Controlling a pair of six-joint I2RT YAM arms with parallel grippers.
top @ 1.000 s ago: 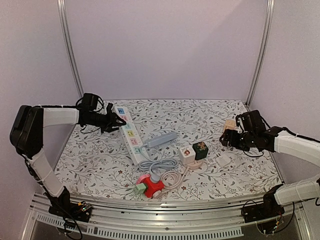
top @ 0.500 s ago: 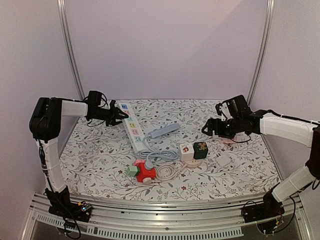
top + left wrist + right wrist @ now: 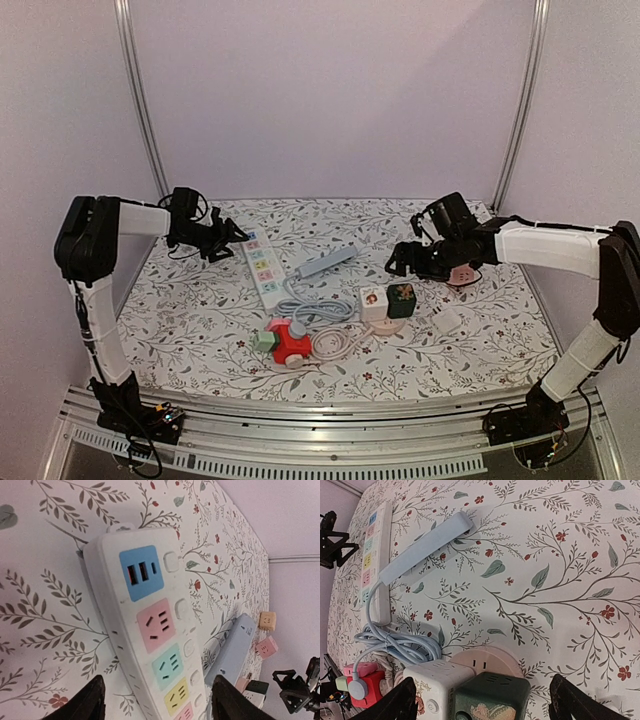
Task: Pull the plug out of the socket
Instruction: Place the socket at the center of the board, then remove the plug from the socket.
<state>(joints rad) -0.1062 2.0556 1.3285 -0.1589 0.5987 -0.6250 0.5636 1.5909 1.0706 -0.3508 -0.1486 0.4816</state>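
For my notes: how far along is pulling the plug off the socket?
Done: nothing; the grey-blue round plug sits in the red cube socket. In hand: nothing; left gripper and right gripper are open, the left at the long white power strip. Left: the whole pull.

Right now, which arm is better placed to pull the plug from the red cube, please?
Probably right: the right gripper, open, has plug and red cube in view off to its left; left gripper faces only the white strip.

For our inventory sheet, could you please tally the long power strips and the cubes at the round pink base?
Long power strips: 2 (white strip, blue-grey strip)
Cubes: 2 (white cube, dark green cube)
Total: 4
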